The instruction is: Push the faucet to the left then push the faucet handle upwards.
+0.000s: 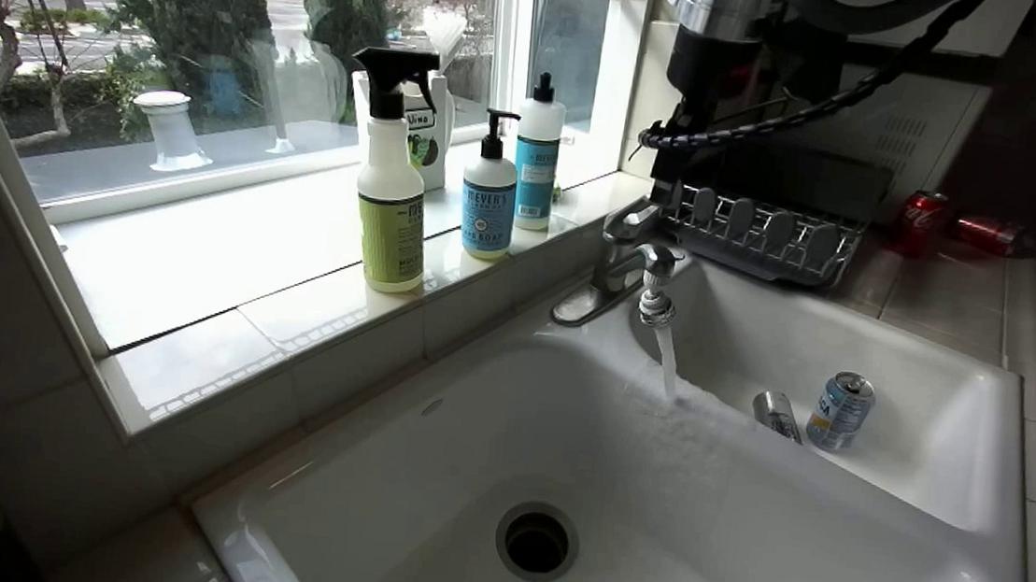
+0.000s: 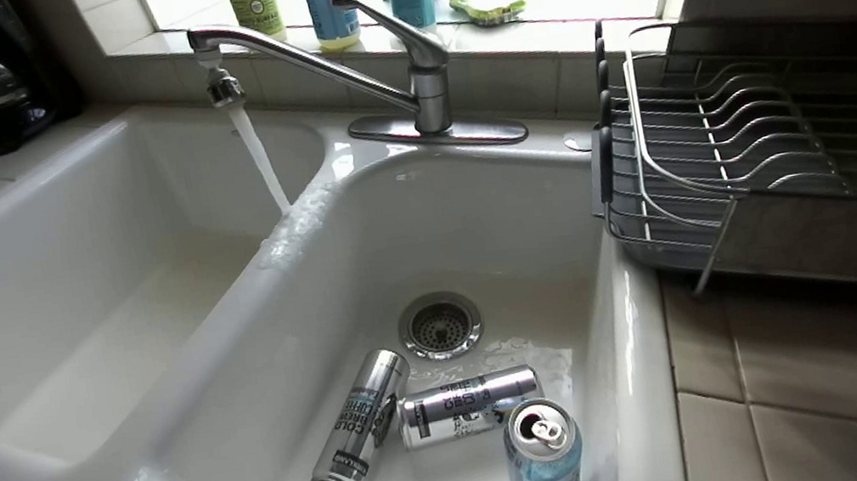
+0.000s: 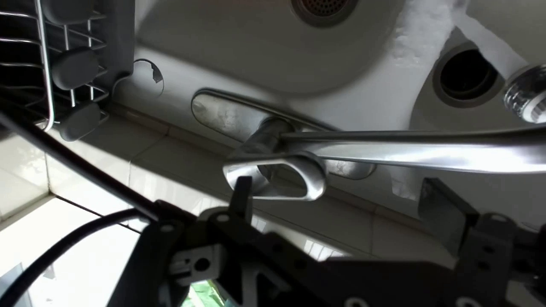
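Note:
The chrome faucet's spout shows in both exterior views and the wrist view. A stream of water runs from its end onto the divider between the two basins. The loop-shaped handle slants upward in an exterior view. My gripper is open and empty, its fingers wide apart. In the wrist view, one finger overlaps the handle's loop; I cannot tell whether it touches. The other finger is below the spout in the picture. In an exterior view, the gripper is just above the handle.
A dish rack stands beside the sink. A spray bottle and two soap bottles stand on the window sill. Several cans are in one basin. A dark cable crosses the wrist view.

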Robot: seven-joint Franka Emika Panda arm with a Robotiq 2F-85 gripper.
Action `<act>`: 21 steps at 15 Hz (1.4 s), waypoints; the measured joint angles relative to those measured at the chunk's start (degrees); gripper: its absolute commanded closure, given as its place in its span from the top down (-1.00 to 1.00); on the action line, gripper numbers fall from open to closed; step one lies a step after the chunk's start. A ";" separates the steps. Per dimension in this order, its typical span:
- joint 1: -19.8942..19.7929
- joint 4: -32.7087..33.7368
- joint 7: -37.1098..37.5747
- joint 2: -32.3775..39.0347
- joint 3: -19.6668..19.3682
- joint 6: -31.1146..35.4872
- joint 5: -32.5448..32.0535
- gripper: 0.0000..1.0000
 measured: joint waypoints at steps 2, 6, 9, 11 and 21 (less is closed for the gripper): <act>0.34 -0.05 0.00 -1.23 0.07 -1.23 2.82 1.00; 1.52 -1.60 -0.16 -4.62 0.36 -2.47 8.42 1.00; 2.72 -4.22 -0.26 -7.74 0.84 -2.47 11.58 1.00; 3.38 -6.53 -0.20 -9.99 1.12 -2.47 12.89 1.00; 5.62 -17.96 1.05 -20.96 2.19 -2.47 14.75 1.00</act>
